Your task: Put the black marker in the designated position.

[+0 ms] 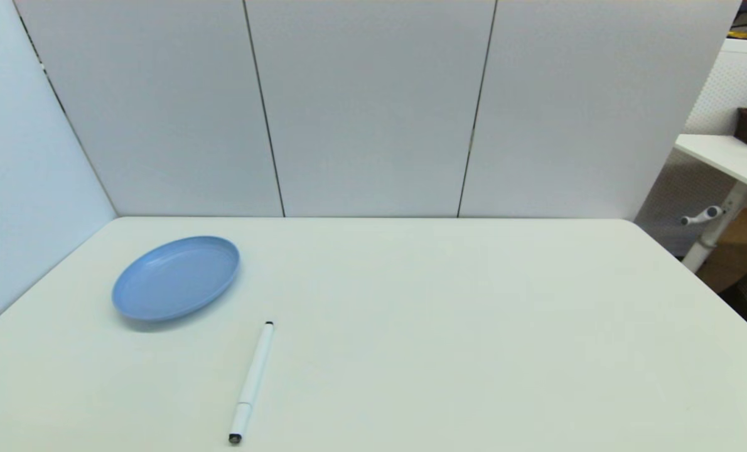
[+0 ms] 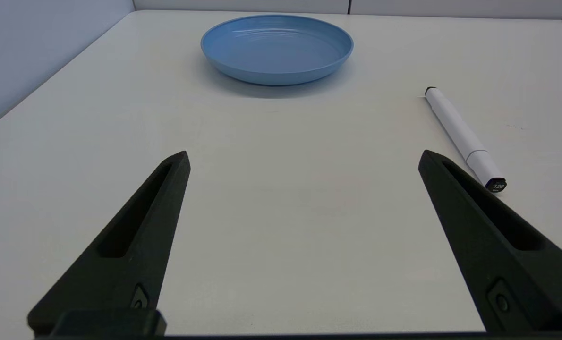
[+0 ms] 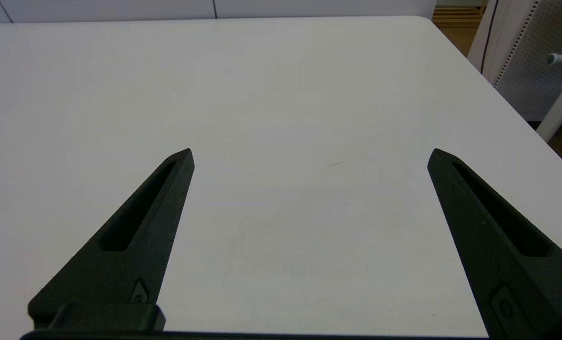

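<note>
The blue plate is sitting toward the worktop's far left corner, holding nothing. The black marker is lying flat just beside it, nearer the front edge, untouched. The left pincer is hovering with fingers spread wide, gripping nothing. The right pincer is likewise hovering spread over bare surface toward the right edge. Both arms are lying outside the head view.

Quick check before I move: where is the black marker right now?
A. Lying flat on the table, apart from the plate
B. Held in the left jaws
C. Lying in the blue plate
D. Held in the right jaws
A: the black marker lies flat on the bare table, apart from the blue plate; both grippers are open and empty.
</note>
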Controlling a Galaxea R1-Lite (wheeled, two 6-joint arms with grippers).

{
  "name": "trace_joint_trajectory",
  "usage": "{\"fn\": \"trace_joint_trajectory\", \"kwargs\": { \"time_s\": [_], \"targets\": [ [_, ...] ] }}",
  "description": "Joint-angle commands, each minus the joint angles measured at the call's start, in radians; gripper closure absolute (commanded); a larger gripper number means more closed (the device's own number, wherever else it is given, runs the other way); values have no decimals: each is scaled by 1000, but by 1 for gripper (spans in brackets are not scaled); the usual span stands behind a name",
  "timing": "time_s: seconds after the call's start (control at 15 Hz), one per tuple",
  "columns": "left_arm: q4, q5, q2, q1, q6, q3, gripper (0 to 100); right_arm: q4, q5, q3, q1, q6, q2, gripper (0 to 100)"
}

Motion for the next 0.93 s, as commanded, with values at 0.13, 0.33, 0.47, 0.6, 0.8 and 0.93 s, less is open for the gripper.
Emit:
{"fn": "trace_joint_trajectory", "kwargs": {
  "time_s": [0.13,0.33,0.47,0.6,0.8,0.93],
  "targets": [
    [1,0,0,0,0,0,0,2,0,0,0,-2,2,0],
    [1,2,0,0,0,0,0,2,0,0,-1,-2,0,0],
    [0,0,0,0,0,0,0,2,0,0,0,-2,0,0],
    [1,0,0,0,0,0,0,2,0,0,0,-2,0,0],
    [7,2,24,0,6,-3,0,2,0,0,0,-2,0,0],
    [1,0,112,-2,37,-69,0,2,0,0,0,-2,0,0]
  ]
}}
